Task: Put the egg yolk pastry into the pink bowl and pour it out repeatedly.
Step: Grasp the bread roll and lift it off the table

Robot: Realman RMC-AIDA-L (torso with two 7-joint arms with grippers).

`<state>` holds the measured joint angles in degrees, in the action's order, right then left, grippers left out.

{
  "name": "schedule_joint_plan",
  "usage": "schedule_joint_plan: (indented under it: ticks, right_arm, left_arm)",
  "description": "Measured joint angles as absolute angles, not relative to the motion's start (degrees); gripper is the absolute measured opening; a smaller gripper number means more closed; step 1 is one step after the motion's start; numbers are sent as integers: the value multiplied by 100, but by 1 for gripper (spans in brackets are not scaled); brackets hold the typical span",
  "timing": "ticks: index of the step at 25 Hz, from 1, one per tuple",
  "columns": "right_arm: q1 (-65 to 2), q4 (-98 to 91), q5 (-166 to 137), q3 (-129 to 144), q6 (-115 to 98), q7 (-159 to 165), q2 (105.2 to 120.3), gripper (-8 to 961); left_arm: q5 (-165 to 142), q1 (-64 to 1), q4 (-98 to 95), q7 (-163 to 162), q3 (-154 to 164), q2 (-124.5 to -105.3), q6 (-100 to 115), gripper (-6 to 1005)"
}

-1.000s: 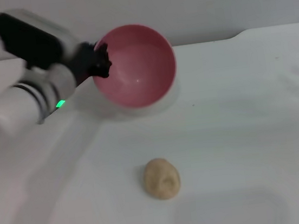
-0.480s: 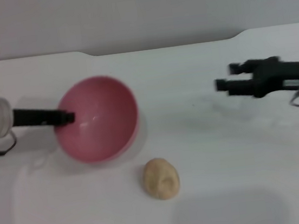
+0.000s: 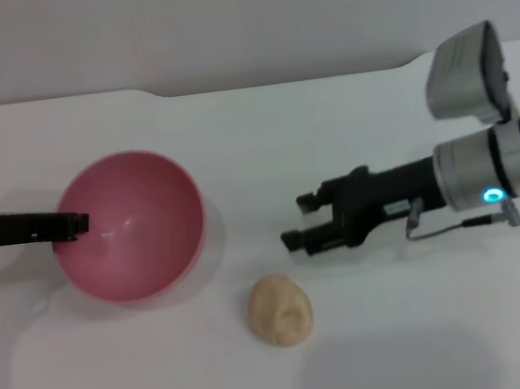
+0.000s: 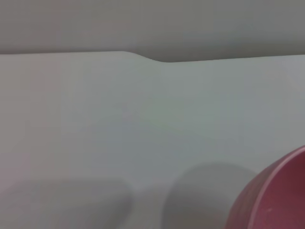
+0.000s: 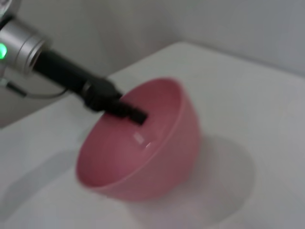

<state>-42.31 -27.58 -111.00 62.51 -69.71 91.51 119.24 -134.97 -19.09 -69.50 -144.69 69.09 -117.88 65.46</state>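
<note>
Since a moment ago my left gripper point(image 3: 72, 223) has carried the pink bowl point(image 3: 131, 225) toward the worktop's left edge, clamped on its rim, mouth tilted up and toward the front edge. My right gripper point(image 3: 304, 225) has reached in from the right edge, fingers parted, pointing left. Between them, nearer the front edge, lies the egg yolk pastry point(image 3: 281, 310), long axis front-to-back.

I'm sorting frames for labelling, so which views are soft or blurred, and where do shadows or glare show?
Head view: fairly crisp; the egg yolk pastry and right tool are clear, with a faint shadow patch on the table near the bottom edge.
Right wrist view: the pink bowl and left tool are smeared; a small glare spot shows inside the bowl.
Left wrist view: soft, with dim shadows.
</note>
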Motion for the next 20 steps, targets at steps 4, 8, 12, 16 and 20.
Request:
schedule_joint_plan:
  ticks: [4,8,12,16,20]
  right_arm:
    - [-4312,-2574,-11094,6551,-6941,9152,11940,666]
    - [-4280,-2513,-11062,6670,-6935,9154,11956,664]
    - [-4319,-2358,-10905,6846,-6931,9154,11960,649]
    - [-4380,-2290,-10708,7297,-6850,9154,11976,633]
    - [-4448,-2225,-10080,8184,-6586,9155,11980,618]
  left_arm:
    - [-13569,-1905,-6968,-14425,6983,-11782,6481,0]
    - [-13927,-1898,-7046,-14469,6970,-11774,6479,0]
    - [-14294,-1911,-7075,-14560,6968,-11783,6479,0]
    - [-14350,-1937,-7045,-14566,6996,-11787,6477,0]
    - [-14329,-1950,-7062,-14572,7000,-11795,6487,-1]
